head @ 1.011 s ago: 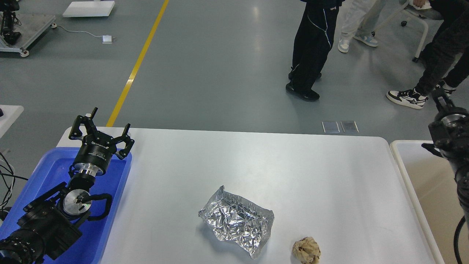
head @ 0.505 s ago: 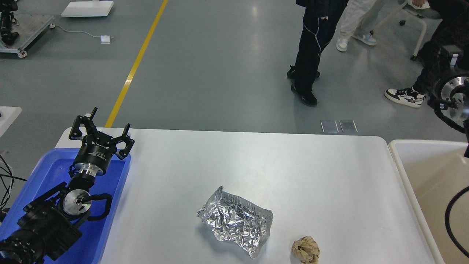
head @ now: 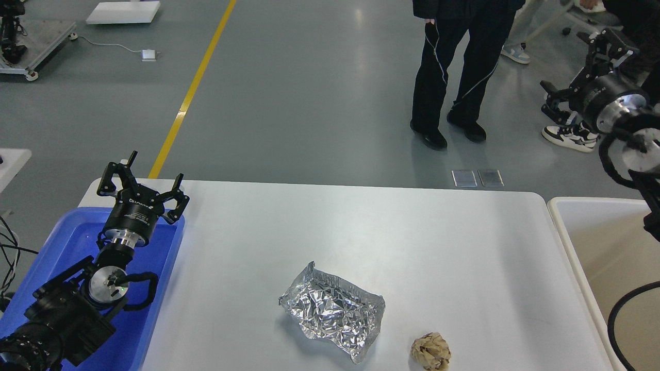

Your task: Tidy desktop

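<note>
At the far left a blue tray (head: pixel 170 268) sits against the left edge of the desktop (head: pixel 412 247). The left gripper (head: pixel 142 178) hangs over the tray's far end, near the desktop's far-left corner, with its fingers spread apart and nothing between them. The desktop fills the middle of the view, wide and white, with grey floor beyond its far edge. Near its front edge lies a crumpled sheet of foil (head: pixel 334 310). Just to the right of the foil, and a little nearer the front, rests a paper ball (head: pixel 431 351), apart from the foil. Right of the desktop stands a cream bin (head: pixel 562 226). Above the bin, raised high against the floor, the right gripper (head: pixel 580 62) has its fingers parted and holds nothing.
</note>
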You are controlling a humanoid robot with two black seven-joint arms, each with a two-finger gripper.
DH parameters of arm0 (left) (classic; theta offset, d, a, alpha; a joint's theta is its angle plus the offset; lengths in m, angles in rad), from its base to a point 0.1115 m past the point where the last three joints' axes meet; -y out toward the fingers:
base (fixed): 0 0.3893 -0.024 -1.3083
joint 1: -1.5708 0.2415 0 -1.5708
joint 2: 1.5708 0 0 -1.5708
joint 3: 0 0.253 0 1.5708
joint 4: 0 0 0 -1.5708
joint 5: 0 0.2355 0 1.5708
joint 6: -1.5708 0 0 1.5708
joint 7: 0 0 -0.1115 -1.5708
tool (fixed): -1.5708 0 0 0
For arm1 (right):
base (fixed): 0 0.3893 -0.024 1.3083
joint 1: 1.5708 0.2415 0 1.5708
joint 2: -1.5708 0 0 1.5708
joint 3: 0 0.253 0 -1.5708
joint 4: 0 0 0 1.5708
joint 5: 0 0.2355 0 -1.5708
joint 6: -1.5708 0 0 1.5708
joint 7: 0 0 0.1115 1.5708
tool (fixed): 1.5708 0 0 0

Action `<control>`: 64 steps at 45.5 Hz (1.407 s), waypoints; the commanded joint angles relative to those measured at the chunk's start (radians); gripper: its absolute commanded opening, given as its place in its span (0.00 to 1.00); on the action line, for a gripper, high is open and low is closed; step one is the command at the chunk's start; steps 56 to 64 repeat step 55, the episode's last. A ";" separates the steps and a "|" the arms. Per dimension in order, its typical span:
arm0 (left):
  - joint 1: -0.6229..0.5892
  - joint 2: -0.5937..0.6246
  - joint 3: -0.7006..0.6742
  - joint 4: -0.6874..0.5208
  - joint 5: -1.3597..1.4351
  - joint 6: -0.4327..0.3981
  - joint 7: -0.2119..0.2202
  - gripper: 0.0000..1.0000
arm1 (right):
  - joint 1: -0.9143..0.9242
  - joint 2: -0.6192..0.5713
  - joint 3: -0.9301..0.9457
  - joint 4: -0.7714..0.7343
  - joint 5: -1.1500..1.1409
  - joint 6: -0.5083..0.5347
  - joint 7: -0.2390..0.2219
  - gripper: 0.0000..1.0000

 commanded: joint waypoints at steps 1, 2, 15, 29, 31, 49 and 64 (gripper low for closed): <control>0.000 0.000 0.000 0.000 0.000 0.000 0.000 1.00 | -0.158 0.029 0.167 0.091 -0.031 0.057 0.056 1.00; 0.000 0.000 0.000 0.000 -0.001 0.000 0.000 1.00 | -0.172 0.034 0.170 0.091 -0.031 0.070 0.072 1.00; 0.000 0.000 0.000 0.000 0.000 0.000 0.000 1.00 | -0.333 0.130 0.173 0.088 -0.065 0.111 0.335 1.00; 0.000 0.000 0.000 0.000 -0.001 0.000 0.000 1.00 | -0.475 0.250 0.176 0.083 -0.067 0.125 0.450 1.00; 0.000 0.000 0.000 0.000 0.000 0.000 0.000 1.00 | -0.484 0.256 0.176 0.080 -0.067 0.128 0.461 1.00; 0.000 0.000 0.000 0.000 -0.001 0.000 0.000 1.00 | -0.487 0.270 0.199 0.042 -0.067 0.127 0.468 1.00; 0.000 0.000 0.000 0.000 0.000 0.000 0.000 1.00 | -0.481 0.269 0.188 0.037 -0.065 0.127 0.468 1.00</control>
